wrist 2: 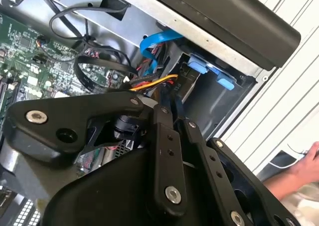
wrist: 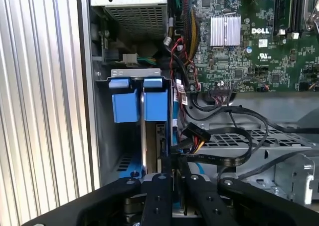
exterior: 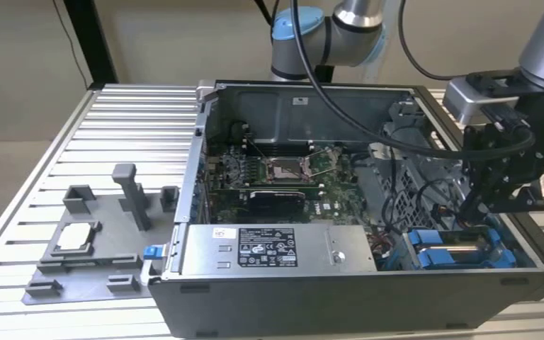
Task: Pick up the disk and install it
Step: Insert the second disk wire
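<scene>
The disk sits in the drive bay at the front corner of the open computer case, on the exterior view's right. Its blue carrier tabs show at the bay's mouth in both wrist views. My gripper hangs just above the bay, beside the disk's inner edge. In both wrist views its black fingers run close together to a point, shut, with nothing visible between them. A bundle of black cables with a black connector and yellow, orange and red wires lies right at the fingertips.
A grey power supply box with a label sits next to the bay, with the motherboard behind it. A grey fixture holding a white-topped chip lies on the slatted table at the exterior view's left. A person's hand is outside the case.
</scene>
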{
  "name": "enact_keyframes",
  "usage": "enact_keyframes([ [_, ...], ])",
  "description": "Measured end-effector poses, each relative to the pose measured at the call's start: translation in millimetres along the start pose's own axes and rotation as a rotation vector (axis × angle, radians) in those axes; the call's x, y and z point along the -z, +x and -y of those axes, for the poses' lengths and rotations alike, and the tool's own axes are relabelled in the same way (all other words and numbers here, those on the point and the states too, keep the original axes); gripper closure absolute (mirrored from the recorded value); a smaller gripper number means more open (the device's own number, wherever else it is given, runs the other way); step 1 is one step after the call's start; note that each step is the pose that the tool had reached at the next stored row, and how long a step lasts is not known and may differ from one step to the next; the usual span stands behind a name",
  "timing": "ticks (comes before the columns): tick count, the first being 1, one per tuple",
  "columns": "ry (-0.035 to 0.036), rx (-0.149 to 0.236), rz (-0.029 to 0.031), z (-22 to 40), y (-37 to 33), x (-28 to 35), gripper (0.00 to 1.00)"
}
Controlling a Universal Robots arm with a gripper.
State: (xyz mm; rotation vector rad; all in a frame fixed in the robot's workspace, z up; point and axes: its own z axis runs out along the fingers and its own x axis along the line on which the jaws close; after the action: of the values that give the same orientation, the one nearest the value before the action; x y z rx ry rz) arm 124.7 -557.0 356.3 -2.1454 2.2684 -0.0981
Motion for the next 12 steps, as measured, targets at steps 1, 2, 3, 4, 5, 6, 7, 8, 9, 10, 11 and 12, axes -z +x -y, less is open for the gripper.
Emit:
enact_keyframes([
  [1, 0.0, 0.0, 0.0004, -0.1, 0.2, -1.0, 1.0],
  [2, 0.0, -0.001, 0.0, -0.1, 0.9, -1.8, 1.0],
  [3, 0.0, -0.001, 0.0007, -0.2, 1.8, -2.5, 1.0],
  [4, 0.0005, -0.001, 0.0017, -0.3, 2.4, -3.0, 1.0],
  [5, 0.0011, -0.002, 0.0045, -0.3, 2.8, -3.3, 1.0],
  [6, 0.0017, -0.003, 0.0102, -0.3, 3.0, -3.5, 1.0],
  [7, 0.002, -0.005, 0.0173, -0.3, 3.2, -3.7, 1.0],
  [8, 0.002, -0.006, 0.0233, -0.3, 3.3, -3.8, 1.0],
  [9, 0.0019, -0.008, 0.0275, -0.4, 3.6, -3.9, 1.0],
  [10, 0.0018, -0.01, 0.0302, -0.3, 3.9, -4.0, 1.0],
  [11, 0.0018, -0.012, 0.0313, -0.3, 4.5, -4.1, 1.0],
  [12, 0.0018, -0.013, 0.0312, -0.2, 6.2, -4.1, 1.0],
])
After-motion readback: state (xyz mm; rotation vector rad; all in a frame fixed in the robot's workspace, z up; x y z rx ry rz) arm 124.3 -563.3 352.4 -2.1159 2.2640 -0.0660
